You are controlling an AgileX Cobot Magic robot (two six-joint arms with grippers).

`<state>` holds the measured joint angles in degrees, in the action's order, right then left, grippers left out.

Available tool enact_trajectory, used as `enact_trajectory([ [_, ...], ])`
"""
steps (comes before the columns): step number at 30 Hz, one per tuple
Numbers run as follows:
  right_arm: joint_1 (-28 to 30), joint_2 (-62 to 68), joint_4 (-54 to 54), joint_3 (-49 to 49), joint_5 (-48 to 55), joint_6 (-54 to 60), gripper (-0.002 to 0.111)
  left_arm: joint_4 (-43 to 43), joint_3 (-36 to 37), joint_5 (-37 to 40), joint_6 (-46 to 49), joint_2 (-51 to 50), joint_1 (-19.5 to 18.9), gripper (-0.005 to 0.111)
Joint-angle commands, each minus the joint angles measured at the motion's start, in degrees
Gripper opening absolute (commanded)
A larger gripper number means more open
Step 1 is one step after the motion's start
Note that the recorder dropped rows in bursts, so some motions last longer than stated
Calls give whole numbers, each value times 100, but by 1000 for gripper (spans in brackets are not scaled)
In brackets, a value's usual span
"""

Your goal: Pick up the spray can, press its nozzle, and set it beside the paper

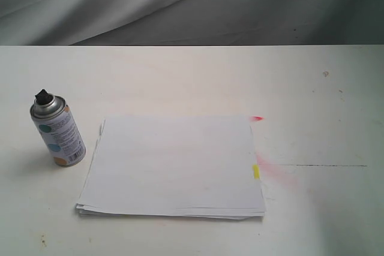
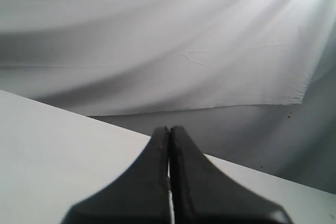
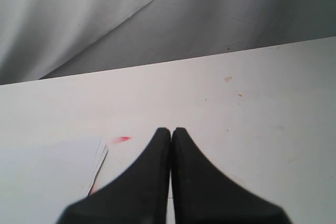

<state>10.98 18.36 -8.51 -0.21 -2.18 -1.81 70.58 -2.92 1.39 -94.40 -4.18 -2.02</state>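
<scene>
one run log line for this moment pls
spray can: upright, beside paper, not touching it | left gripper: shut, empty | right gripper: shut, empty

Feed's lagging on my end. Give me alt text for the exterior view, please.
A silver spray can stands upright on the white table, left of the paper stack and apart from it. Red smears mark the table by the paper's right edge. No arm is in view.
</scene>
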Motion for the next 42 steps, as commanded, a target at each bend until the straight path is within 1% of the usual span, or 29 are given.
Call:
enact_trajectory([
  [1, 43, -19, 83, 21, -16, -15, 0, -3931, -40, 242, 4153, 17, 28, 0],
  [3, 43, -19, 83, 21, -16, -15, 0, -4470, -40, 265, 4824, 17, 28, 0],
  [6, 43, -19, 83, 21, -16, -15, 0, -4421, -40, 293, 4962, 17, 28, 0],
  [9, 43, -19, 83, 21, -16, -15, 0, -4159, -40, 405, 5000, 17, 28, 0],
  [12, 43, -19, 83, 21, -16, -15, 0, -4170, -40, 666, 5206, 17, 28, 0],
  [15, 43, -19, 83, 21, -16, -15, 0, -4267, 105, 693, 5497, 17, 28, 0],
  [18, 43, -19, 83, 21, -16, -15, 0, -4758, 292, 696, 5796, 17, 28, 0],
  [20, 43, -19, 83, 21, -16, -15, 0, -5286, 292, 705, 6190, 17, 28, 0],
  [22, 43, -19, 83, 21, -16, -15, 0, -5630, 292, 799, 6548, 17, 28, 0],
  [28, 43, -19, 83, 21, -16, -15, 0, -6124, 292, 1139, 7396, 17, 28, 0],
  [32, 43, -19, 83, 21, -16, -15, 0, -6124, 292, 1436, 7400, 17, 28, 0],
  [42, 43, -19, 83, 21, -16, -15, 0, -6096, 292, 1384, 7385, 17, 28, 0],
])
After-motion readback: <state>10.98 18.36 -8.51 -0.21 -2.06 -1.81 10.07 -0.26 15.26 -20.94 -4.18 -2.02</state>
